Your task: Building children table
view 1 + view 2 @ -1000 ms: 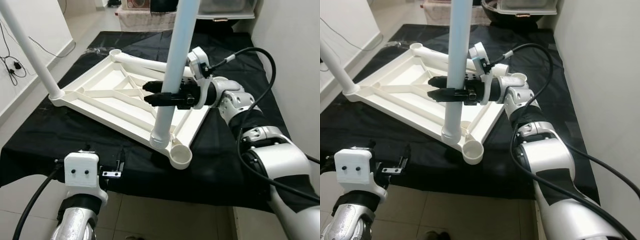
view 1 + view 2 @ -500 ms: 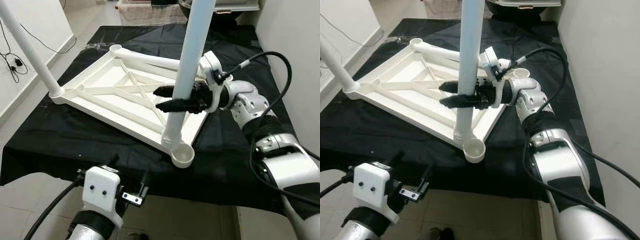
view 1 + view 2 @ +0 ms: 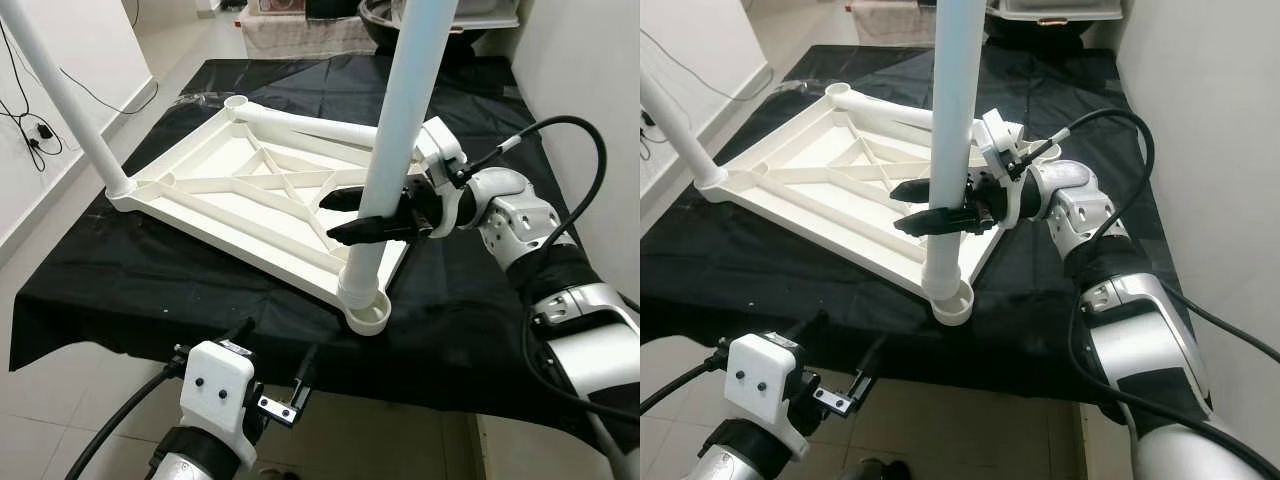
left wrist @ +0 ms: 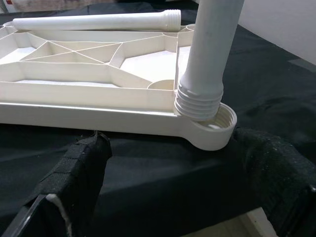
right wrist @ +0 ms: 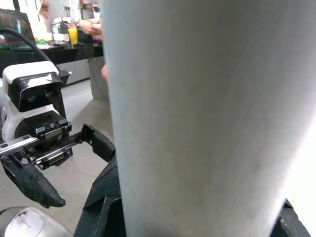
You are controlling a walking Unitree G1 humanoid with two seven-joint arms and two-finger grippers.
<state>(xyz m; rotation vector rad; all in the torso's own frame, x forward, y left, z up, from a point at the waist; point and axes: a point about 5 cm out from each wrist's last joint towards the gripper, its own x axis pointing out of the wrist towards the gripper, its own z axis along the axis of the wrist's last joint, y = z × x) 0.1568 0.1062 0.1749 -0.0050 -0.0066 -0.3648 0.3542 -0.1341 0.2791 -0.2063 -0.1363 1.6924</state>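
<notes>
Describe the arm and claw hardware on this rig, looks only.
Right arm: silver segmented shells with black joint bands, looping black cable, white wrist camera block; right claw has two long black fingers. Left arm: silver, black cable, white boxy wrist block with two holes; left claw with black fingers.

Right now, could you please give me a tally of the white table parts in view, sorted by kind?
Tabletop frame, upside down on the black cloth: 1
Leg standing in a corner socket: 1
Leg held at the near socket's rim: 1
Leg lying loose across the frame: 1
Total: 4 parts
The right gripper grips the near leg; the left gripper hangs open.
</notes>
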